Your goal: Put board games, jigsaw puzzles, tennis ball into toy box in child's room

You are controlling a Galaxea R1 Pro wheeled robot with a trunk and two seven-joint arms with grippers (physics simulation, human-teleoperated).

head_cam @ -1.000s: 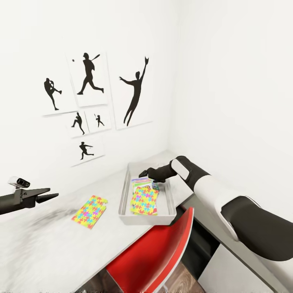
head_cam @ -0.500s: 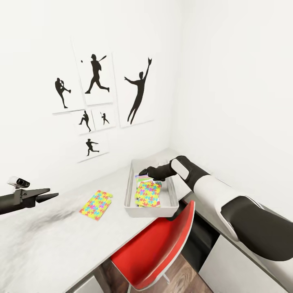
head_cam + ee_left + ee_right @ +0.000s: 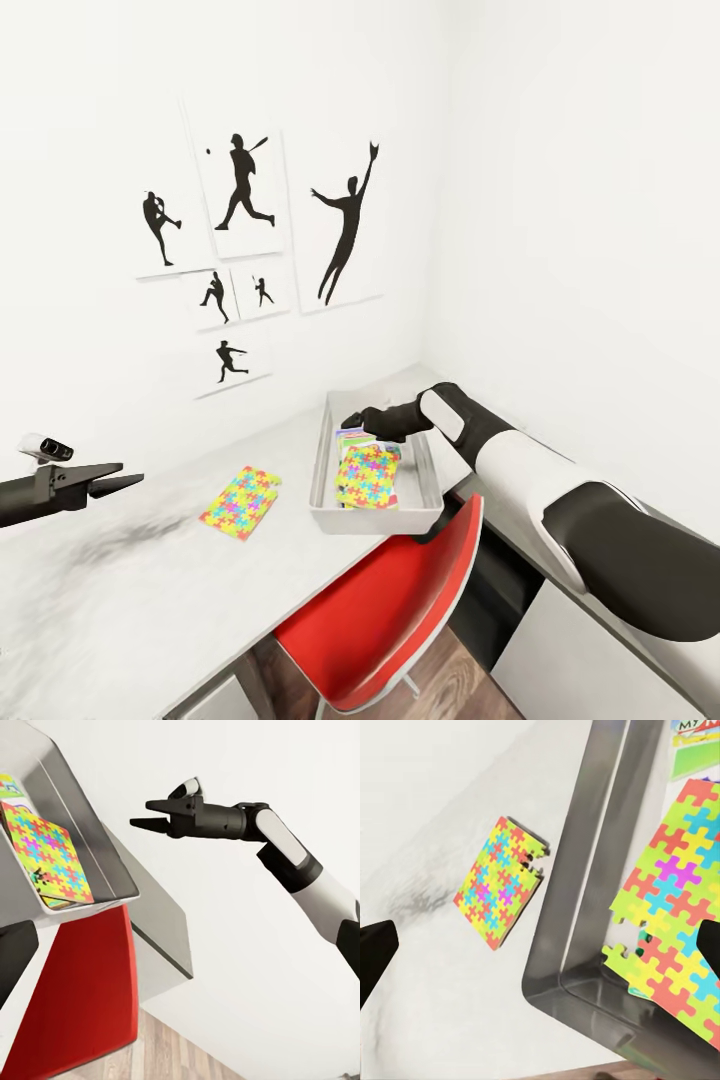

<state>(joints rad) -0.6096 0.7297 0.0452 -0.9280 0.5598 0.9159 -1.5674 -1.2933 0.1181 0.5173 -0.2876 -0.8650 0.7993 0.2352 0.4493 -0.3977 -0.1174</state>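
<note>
The grey toy box (image 3: 321,470) sits on the white table (image 3: 120,590) near the room's corner. Inside it a colourful jigsaw puzzle (image 3: 367,477) lies over a board game (image 3: 352,437). A second jigsaw puzzle (image 3: 241,502) lies flat on the table to the left of the box, and I see it too in the right wrist view (image 3: 502,881). My right gripper (image 3: 350,421) hovers open over the far end of the box with nothing in it. My left gripper (image 3: 120,480) hangs open and empty above the table's left part.
A red chair (image 3: 390,610) is tucked under the table just in front of the box. Baseball silhouette posters (image 3: 240,250) hang on the wall behind. A white wall closes off the right side, and a grey cabinet (image 3: 560,630) stands under my right arm.
The whole picture has shifted, so the camera has moved and the table and box now look a little farther away. Both arms keep their pose, and the puzzles lie as before.
</note>
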